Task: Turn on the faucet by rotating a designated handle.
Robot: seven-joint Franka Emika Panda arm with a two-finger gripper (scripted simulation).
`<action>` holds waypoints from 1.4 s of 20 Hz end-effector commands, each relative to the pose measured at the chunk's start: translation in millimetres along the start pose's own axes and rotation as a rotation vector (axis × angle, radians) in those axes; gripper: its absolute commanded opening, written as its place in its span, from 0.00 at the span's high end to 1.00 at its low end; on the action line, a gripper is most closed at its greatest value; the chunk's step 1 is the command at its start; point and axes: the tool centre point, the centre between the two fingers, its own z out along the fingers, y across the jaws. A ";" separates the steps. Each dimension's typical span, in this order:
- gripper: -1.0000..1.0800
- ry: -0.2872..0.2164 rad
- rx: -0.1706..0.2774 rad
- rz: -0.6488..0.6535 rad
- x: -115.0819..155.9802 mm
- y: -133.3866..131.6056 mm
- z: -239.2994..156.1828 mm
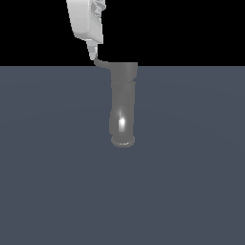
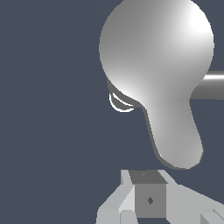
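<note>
The faucet (image 1: 123, 103) is a glossy grey upright cylinder with a flared base ring, standing mid-scene. The handle (image 1: 102, 63) is a thin curved lever that juts from the faucet's top toward the exterior view's left. My white gripper (image 1: 92, 53) comes down from above, and its pointed tip rests at the handle's upturned end. In the wrist view the faucet (image 2: 157, 48) shows from above as a large rounded top. The handle (image 2: 175, 135) extends from it as a paddle toward my gripper (image 2: 148, 183). The fingers sit together, shut, with nothing held between them.
A flat grey-blue floor (image 1: 52, 182) surrounds the faucet, with a black background above it. A grey bar (image 2: 212, 85) sticks out sideways from the faucet's top in the wrist view.
</note>
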 end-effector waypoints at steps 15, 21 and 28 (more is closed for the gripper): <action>1.00 0.003 -0.014 0.010 16.8 39.0 5.4; 1.00 0.005 -0.024 0.012 26.8 57.0 8.9; 1.00 0.006 -0.036 0.014 38.8 78.9 12.7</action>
